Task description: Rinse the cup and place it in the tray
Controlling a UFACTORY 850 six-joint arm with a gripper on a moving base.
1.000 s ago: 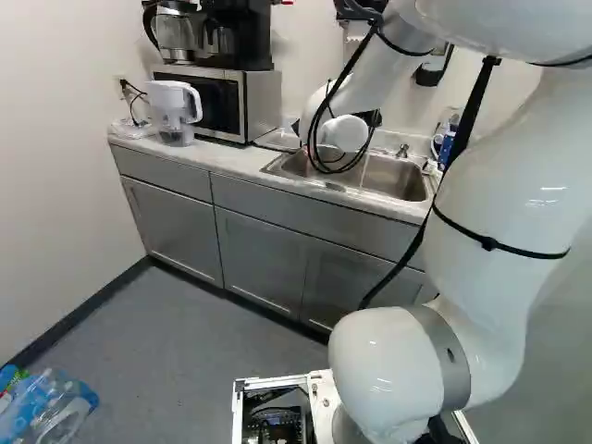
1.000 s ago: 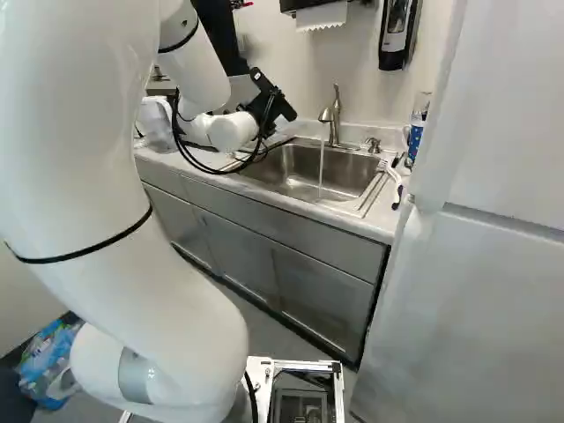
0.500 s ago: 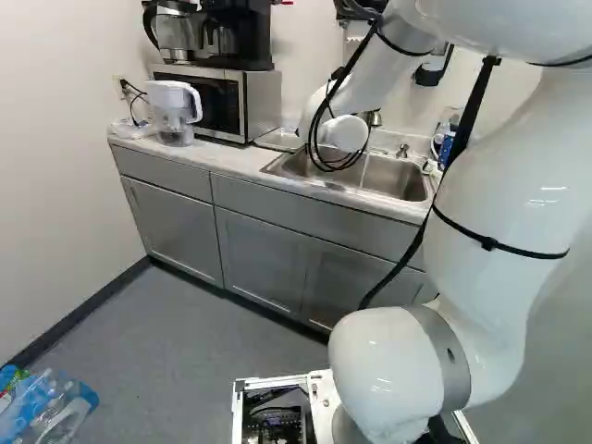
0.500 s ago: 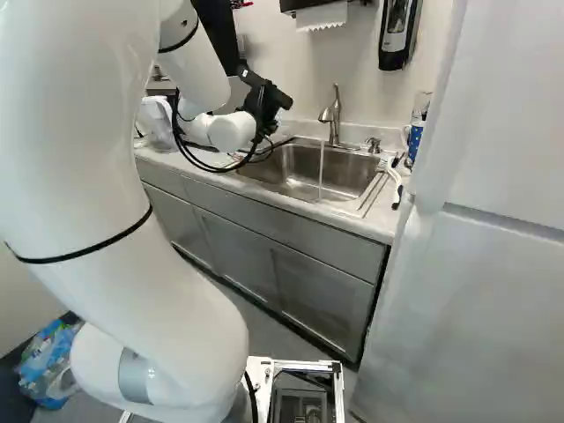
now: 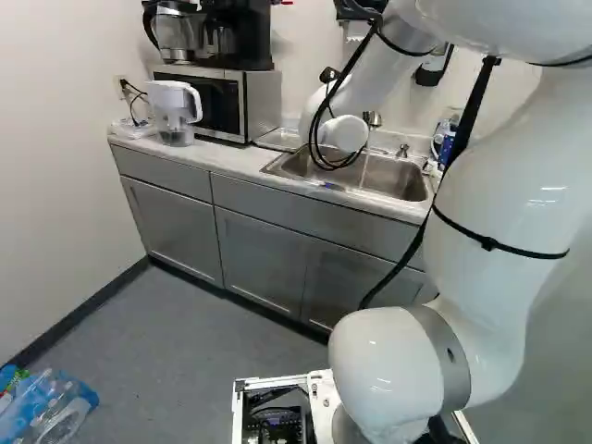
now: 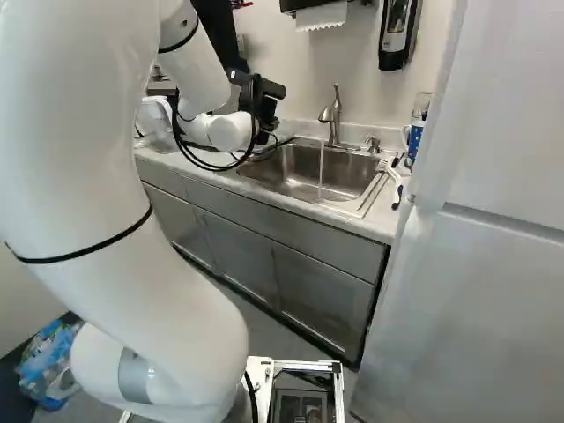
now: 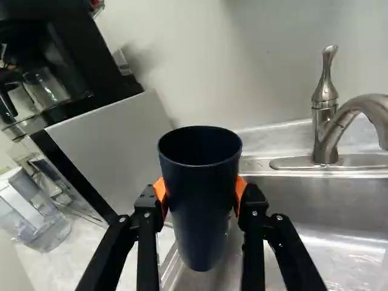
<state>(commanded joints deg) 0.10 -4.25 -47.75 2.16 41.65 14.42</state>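
The arm reaches out over the surface, and the tool has the cup gripped, a pad on each side, mouth up, by the sink's left end! Farther right, the faucet is running, its water well clear of the cup. Grasp done; rinse, can't tell. Placing remains, perhaps onto that flat thing left of the sink, maybe the tray. Beyond, the microwave stands at far left.
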